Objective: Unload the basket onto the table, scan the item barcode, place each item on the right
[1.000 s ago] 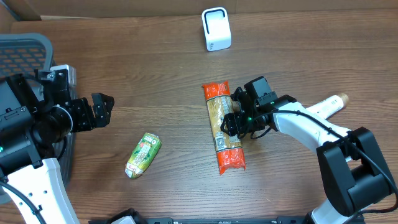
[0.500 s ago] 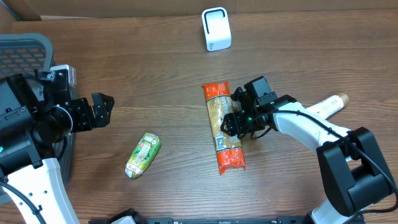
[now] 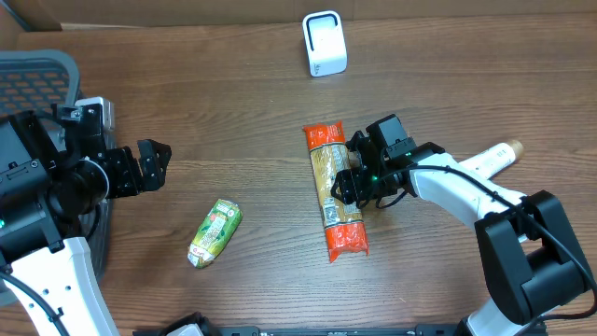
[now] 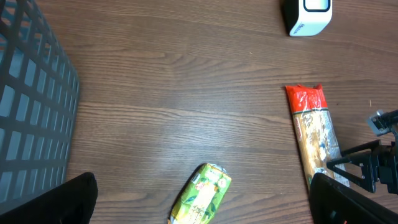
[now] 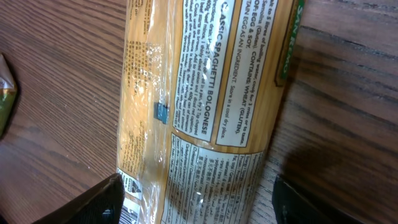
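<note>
On the wooden table (image 3: 242,112), seen from overhead, the spaghetti packet (image 3: 334,191) lies flat near the middle with its long axis running toward and away from the white scanner (image 3: 324,43), which stands upright well apart from it at the far edge. The right gripper (image 3: 350,185) sits over the packet's middle, its jaws spread wide to either side of it, and the packet rests on the wood. The left gripper (image 3: 149,166) hangs near the grey basket (image 3: 37,70) with its jaws fully apart and nothing between them. A green packet (image 3: 215,232) lies tilted on the table between the two arms, and a pale bottle (image 3: 494,157) lies behind the right arm. From the left wrist, two dark fingertips (image 4: 56,202) show at the bottom corners, far apart, with the green packet on the table below the gap and the basket's mesh filling the left side; the spaghetti packet and the scanner lie off to the right. From the right wrist, the packet's printed label fills the view between the two fingertips (image 5: 93,205); bare wood shows between the packet's edge and the right-hand one, so the grip is not closed. Small dark print at the packet's lower left edge may be a barcode, but it is too cropped to tell.
</note>
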Controlling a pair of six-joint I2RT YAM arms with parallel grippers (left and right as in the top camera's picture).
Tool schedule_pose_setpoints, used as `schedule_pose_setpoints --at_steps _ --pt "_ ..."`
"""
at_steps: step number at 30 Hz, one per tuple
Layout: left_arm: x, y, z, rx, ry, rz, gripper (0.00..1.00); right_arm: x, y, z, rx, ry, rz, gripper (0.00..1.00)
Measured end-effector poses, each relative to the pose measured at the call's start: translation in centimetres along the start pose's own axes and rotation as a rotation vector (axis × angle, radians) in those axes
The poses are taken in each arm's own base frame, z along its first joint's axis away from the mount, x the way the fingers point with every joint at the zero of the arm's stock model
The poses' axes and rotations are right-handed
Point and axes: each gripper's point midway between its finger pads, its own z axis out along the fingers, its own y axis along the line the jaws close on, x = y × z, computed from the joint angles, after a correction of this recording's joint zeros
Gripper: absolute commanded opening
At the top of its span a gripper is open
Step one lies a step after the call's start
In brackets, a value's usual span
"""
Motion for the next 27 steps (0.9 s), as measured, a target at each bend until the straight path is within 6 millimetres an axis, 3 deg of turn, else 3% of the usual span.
schedule_pose_setpoints --at_steps 11,17,18,22,26,27 --pt "0.0 0.0 0.0 0.0 0.0 0.0 1.0 -0.5 0.8 0.1 -0.045 -0.016 -0.004 0.78" --pt "0.0 0.0 0.0 0.0 0.0 0.0 0.99 -0.7 0.9 1.2 -0.088 -0.009 0.054 0.76" --pt "0.0 0.0 0.0 0.0 0.0 0.0 1.0 -0.8 1.1 1.4 -0.1 -0.008 0.065 0.72" --pt "0.0 0.0 0.0 0.0 0.0 0.0 1.0 -0.9 1.5 2.1 -0.146 -0.001 0.087 0.24" --pt "0.0 0.0 0.0 0.0 0.0 0.0 1.0 -0.7 2.1 2.8 -0.195 0.025 0.134 0.04" --pt "0.0 0.0 0.0 0.0 0.0 0.0 1.0 -0.7 2.3 2.8 -0.206 0.027 0.139 0.04"
